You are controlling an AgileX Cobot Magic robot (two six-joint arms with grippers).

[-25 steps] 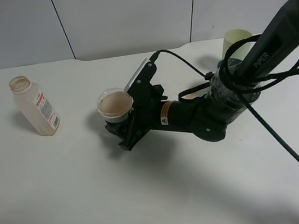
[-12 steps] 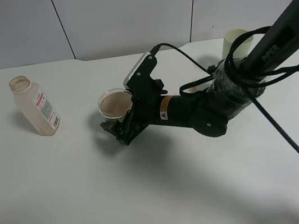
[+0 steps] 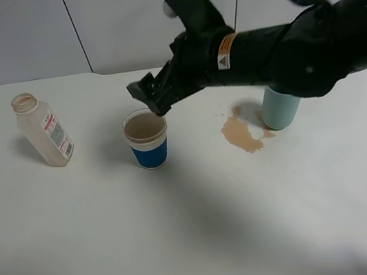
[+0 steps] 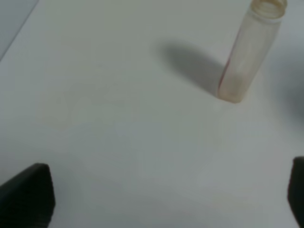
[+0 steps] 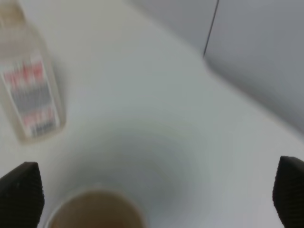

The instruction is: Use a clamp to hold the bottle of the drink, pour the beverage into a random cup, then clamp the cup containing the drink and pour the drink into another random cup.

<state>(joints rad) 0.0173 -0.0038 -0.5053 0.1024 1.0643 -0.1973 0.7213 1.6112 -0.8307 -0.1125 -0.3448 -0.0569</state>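
Observation:
The bottle (image 3: pixel 43 132) stands upright and uncapped at the table's left; it also shows in the left wrist view (image 4: pixel 247 57) and the right wrist view (image 5: pixel 31 99). The blue-banded cup (image 3: pixel 148 141) stands upright near the middle, holding light-brown beverage (image 3: pixel 144 125); its brown surface shows in the right wrist view (image 5: pixel 95 213). My right gripper (image 3: pixel 153 97) hangs open and empty just above and behind the cup's rim; its fingertips (image 5: pixel 19 194) are spread wide. My left gripper (image 4: pixel 164 199) is open and empty, well short of the bottle, and out of the exterior view.
A puddle of spilled brown liquid (image 3: pixel 241 133) lies right of the blue cup. A teal cup (image 3: pixel 279 108) stands beside the puddle, its top hidden by my right arm. A grey panelled wall (image 3: pixel 150 17) runs along the table's back edge.
My right gripper has let go of the blue cup and risen up and back. The cup now stands alone on the table. The spill and teal cup have come into view.

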